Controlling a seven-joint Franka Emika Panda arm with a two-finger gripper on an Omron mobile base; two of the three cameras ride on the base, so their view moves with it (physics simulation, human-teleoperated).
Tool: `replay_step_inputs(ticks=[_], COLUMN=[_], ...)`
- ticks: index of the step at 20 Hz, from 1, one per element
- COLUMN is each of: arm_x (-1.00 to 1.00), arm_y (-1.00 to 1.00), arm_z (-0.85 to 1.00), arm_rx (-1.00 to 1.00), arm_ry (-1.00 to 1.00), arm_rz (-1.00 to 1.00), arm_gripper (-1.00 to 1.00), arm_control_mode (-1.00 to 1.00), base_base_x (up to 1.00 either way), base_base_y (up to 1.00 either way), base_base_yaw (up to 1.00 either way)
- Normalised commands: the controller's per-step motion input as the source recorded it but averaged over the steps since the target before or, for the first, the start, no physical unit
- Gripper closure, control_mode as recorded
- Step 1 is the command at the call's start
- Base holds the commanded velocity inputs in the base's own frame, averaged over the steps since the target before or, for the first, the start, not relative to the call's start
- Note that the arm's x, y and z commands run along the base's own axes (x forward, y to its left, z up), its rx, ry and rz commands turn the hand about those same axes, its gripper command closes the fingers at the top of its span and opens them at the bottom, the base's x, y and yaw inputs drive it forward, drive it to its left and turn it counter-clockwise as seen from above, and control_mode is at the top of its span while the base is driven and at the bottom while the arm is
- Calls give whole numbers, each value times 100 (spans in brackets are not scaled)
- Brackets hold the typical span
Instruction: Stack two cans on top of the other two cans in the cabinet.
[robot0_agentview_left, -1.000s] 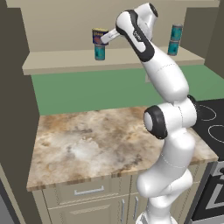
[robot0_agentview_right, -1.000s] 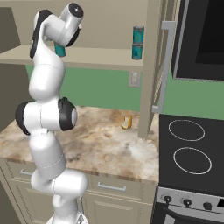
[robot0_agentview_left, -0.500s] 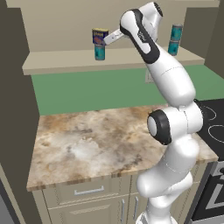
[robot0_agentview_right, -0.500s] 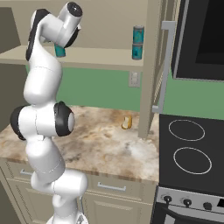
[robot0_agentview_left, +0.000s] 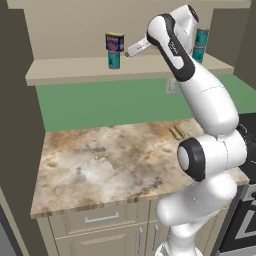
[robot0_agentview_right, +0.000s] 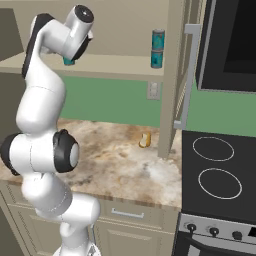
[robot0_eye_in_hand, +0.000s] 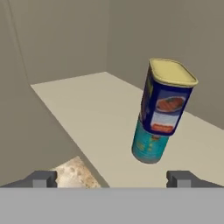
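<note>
Claw (robot0_eye_in_hand: 112, 177) hangs released and empty just short of the dark navy can with yellow top (robot0_eye_in_hand: 167, 98), which sits on a small teal can (robot0_eye_in_hand: 149, 144) in the beige open-fronted cabinet (robot0_agentview_left: 75, 70); another teal pair (robot0_agentview_right: 157, 48) stands stacked, well apart.

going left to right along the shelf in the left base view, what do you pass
navy can stacked on a teal can → gripper, its fingers spread → robot arm → two teal cans stacked one on the other
</note>
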Motion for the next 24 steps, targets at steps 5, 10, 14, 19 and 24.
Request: replay_step_inputs(ticks=[5, 10, 14, 19, 24], arm_x=[-76, -77, -76, -74, -72], arm_y=[-11, -7, -10, -8, -8], arm_z=[0, 0, -2, -7, -10], arm_rx=[0, 0, 0, 0, 0], arm_ry=[-1, 0, 0, 1, 7], arm_rz=[-16, -16, -18, -18, -17], arm_gripper=[-100, -100, -100, -100, -100], arm_control_mode=[-100, -100, -100, -100, -100], base_base_x=[0, 0, 0, 0, 0], base_base_y=[0, 0, 0, 0, 0], base_base_yaw=[0, 0, 0, 0, 0])
